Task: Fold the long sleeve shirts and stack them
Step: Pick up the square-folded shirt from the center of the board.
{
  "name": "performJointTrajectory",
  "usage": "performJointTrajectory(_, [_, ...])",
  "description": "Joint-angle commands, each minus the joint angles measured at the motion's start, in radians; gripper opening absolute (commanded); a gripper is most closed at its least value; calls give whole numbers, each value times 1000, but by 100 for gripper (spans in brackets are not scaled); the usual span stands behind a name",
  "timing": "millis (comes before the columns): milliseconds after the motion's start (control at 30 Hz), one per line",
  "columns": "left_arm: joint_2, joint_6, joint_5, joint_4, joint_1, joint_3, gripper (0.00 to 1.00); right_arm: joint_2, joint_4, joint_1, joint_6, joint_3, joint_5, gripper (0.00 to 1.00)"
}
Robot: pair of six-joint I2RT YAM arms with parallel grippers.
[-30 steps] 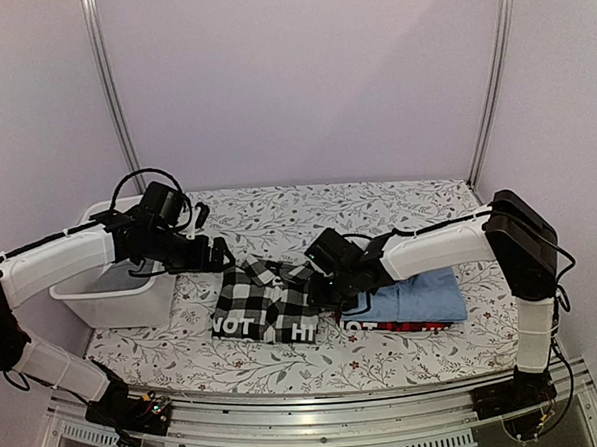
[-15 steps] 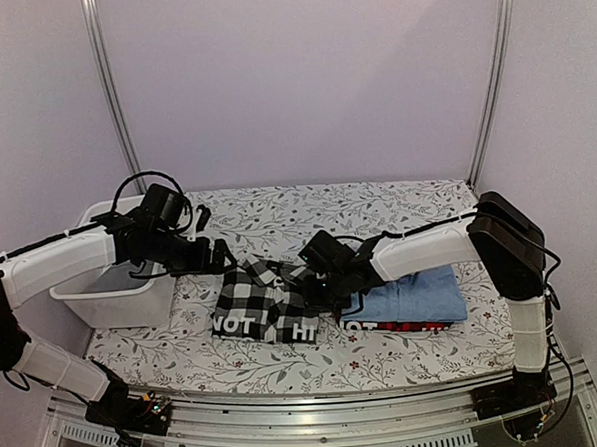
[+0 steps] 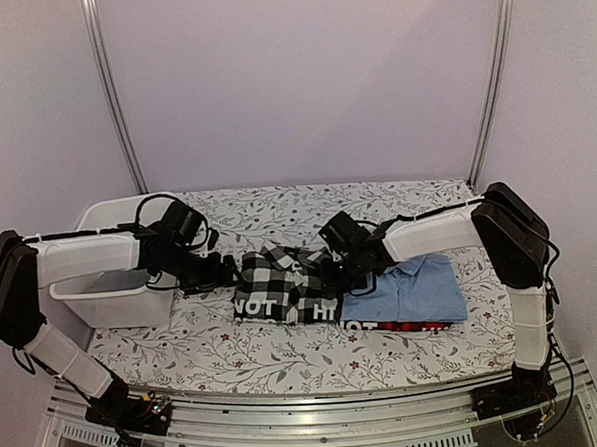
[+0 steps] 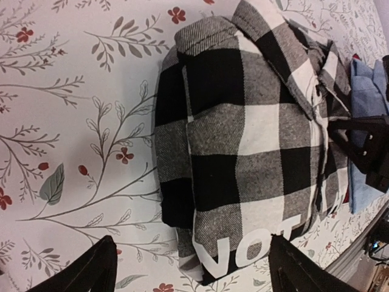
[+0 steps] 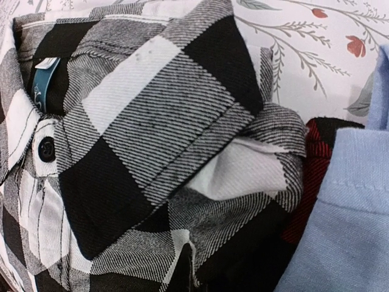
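Centrally: checked shirt [image 3: 282,286] on bench [image 3: 278,210]. Its right edge pinched by right end effector [image 3: 334,272]; left end effector [image 3: 219,273] spread wide.

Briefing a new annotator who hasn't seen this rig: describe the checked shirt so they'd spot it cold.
Start at the floral-print table, with a white tub at its left edge. The checked shirt lies folded near the middle, between the tub and a light blue shirt stacked on a red-and-black shirt. It alone has black-and-white checks; white lettering runs over them.
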Motion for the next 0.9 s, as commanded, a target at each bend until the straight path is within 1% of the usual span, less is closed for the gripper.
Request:
performJointTrajectory(0, [48,-89,-9,95,-4,-47,83,-22,-28,-1,-52,-7,-28,0])
performJointTrajectory(100, [93,-111,-20,134,-4,-42,77,-27,0,-1,-51,-34,-31,0])
performJointTrajectory(133, [107,-111,-29,146,-4,-35,76,-26,2,0,-53,-35,-60,0])
performJointTrajectory(333, [204,-68,-64,158,-3,38,71,-23,16,0,-55,-43,-66,0])
performJointTrajectory(533, [271,-59,-41,176,-4,58,63,-11,33,-1,-42,-32,-84,0])
performJointTrajectory(633, [302,-58,-27,189,-4,67,56,5,39,-1,-30,-19,-103,0])
performJointTrajectory(767, [337,-68,2,200,-13,78,41,8,45,0,-13,-10,-102,0])
performJointTrajectory(867, [358,-80,42,211,-16,84,24,3,45,1,-8,4,-99,0])
